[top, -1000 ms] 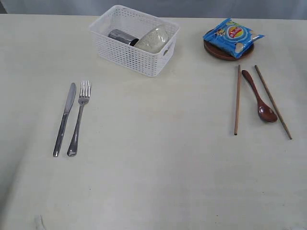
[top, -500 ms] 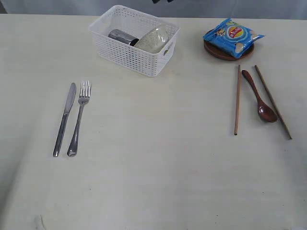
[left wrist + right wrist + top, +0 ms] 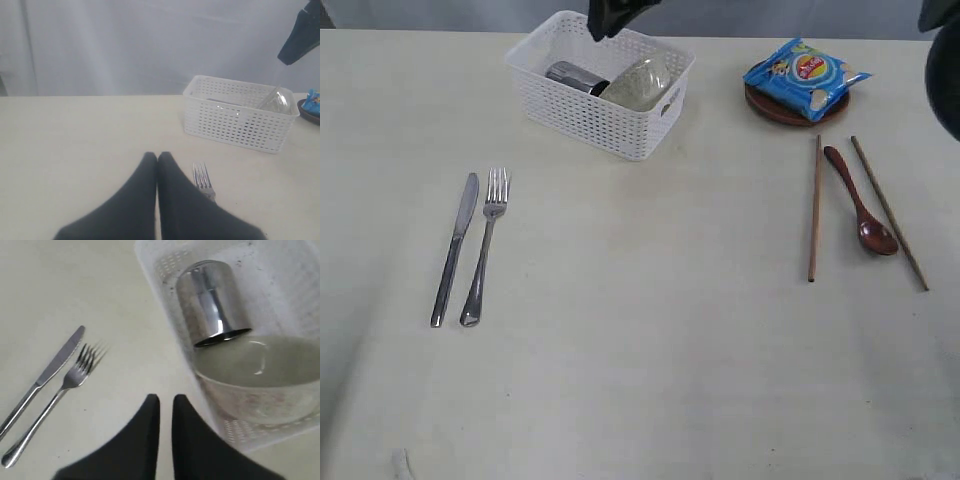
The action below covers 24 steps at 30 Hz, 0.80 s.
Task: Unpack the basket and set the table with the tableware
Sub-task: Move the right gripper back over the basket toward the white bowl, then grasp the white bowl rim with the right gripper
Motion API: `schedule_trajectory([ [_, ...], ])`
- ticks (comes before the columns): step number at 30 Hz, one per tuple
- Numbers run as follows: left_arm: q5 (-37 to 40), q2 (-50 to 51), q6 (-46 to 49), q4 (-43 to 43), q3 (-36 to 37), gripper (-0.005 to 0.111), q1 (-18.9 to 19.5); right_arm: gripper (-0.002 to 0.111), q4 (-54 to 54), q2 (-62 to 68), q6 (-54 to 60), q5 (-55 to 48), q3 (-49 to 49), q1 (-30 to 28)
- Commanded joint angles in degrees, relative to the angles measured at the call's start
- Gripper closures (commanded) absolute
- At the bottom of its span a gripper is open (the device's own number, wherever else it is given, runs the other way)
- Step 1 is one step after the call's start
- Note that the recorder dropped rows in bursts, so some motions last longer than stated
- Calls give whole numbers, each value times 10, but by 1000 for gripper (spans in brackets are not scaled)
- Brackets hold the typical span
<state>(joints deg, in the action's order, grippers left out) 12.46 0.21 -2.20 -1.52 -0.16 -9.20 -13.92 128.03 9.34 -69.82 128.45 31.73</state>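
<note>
Newly arrived above the basket [image 3: 590,115], the right end effector [image 3: 163,400] holds nothing, jaws almost closed; mug [image 3: 575,75] and bowl [image 3: 640,82] await unpacking.

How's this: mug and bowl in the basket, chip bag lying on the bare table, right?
No. The chip bag lies on the brown plate, not the bare table; the exterior view shows it. Mug and bowl are in the basket.

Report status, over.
Left gripper shut, empty. Right gripper above basket, jaws a slit apart, empty. Mug and bowl not yet out. Chip bag sits on the plate.
</note>
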Motion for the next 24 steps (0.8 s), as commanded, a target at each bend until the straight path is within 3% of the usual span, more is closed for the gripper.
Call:
schedule_trajectory([
  [1, -4, -2, 0, -3, 2, 107, -1, 109, 12, -4, 5, -1, -22, 26],
  [11, -4, -2, 0, -3, 2, 107, -1, 109, 109, -4, 4, -1, -161, 32],
  [24, -4, -2, 0, -3, 2, 107, -1, 109, 185, 28, -100, 78, -170, 9],
])
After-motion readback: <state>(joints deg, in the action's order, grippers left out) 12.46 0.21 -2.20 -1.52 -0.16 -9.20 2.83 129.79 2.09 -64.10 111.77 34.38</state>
